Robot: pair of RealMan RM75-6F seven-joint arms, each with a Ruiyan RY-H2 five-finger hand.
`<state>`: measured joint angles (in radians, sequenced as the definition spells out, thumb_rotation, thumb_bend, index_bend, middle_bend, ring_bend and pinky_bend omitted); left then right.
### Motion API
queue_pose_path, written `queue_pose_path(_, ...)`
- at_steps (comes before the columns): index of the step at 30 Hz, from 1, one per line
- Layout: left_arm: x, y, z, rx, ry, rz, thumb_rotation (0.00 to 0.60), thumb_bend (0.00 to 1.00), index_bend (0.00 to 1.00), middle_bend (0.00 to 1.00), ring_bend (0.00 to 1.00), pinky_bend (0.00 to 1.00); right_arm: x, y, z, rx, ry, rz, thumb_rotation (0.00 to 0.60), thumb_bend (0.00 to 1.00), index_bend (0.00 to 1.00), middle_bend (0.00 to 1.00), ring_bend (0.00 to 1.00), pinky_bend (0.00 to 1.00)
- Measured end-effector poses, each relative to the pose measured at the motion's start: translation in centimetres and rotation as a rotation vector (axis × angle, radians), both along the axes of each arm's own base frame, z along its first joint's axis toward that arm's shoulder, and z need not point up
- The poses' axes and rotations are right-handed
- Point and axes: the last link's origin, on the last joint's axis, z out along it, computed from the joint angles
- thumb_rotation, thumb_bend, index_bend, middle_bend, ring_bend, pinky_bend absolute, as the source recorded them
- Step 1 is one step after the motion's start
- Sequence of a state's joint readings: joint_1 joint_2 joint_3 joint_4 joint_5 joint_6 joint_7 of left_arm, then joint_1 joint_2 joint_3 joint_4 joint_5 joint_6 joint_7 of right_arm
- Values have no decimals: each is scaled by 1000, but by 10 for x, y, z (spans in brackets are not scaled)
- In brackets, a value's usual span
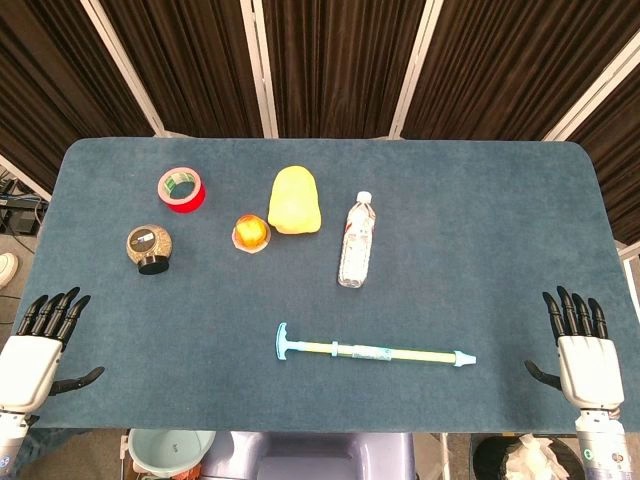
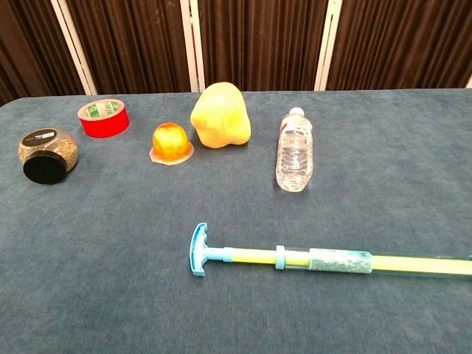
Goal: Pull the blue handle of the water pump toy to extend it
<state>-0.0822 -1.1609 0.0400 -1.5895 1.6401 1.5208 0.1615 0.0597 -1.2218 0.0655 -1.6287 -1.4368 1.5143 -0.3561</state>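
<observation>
Both hands idle, pump lying untouched

From the head view I see my left hand (image 1: 35, 350) at the near left corner of the worktop (image 1: 480, 250), fingers spread, holding nothing. My right hand (image 1: 580, 345) sits at the near right corner, likewise spread and empty. The pump (image 1: 375, 351) lies flat between them near the front edge, its blue handle (image 1: 283, 341) pointing left, well apart from both hands. Behind it are a bottle (image 1: 356, 239), a yellow lump (image 1: 295, 200), a jelly cup (image 1: 251, 234), a tape roll (image 1: 181, 189) and a jar (image 1: 150, 248)

In the chest view neither hand shows; the handle (image 2: 198, 250) is at the pump's left end, the tube running off the right edge
</observation>
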Motion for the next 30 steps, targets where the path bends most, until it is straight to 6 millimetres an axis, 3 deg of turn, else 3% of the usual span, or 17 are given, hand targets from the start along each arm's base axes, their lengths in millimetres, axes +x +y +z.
queue_pose_path(7,-3,4,-3,-54,-25,6,600,85,0,0,55,58,3,-2,-10,34,16,-24,600,0,13,0,0,0)
queue_pose_path(11,-3,2,-2,-36,-10,0,600,86,0,0,55,58,3,-2,-16,41,17,-23,600,0,74,0,0,0)
queue_pose_path(20,-3,5,-3,-17,-5,-23,600,88,0,0,51,58,5,3,-35,81,86,-37,600,139,439,38,3,0)
queue_pose_path(30,-6,15,-8,13,41,-11,600,92,0,0,51,58,11,7,-79,106,83,58,600,249,449,39,3,0)
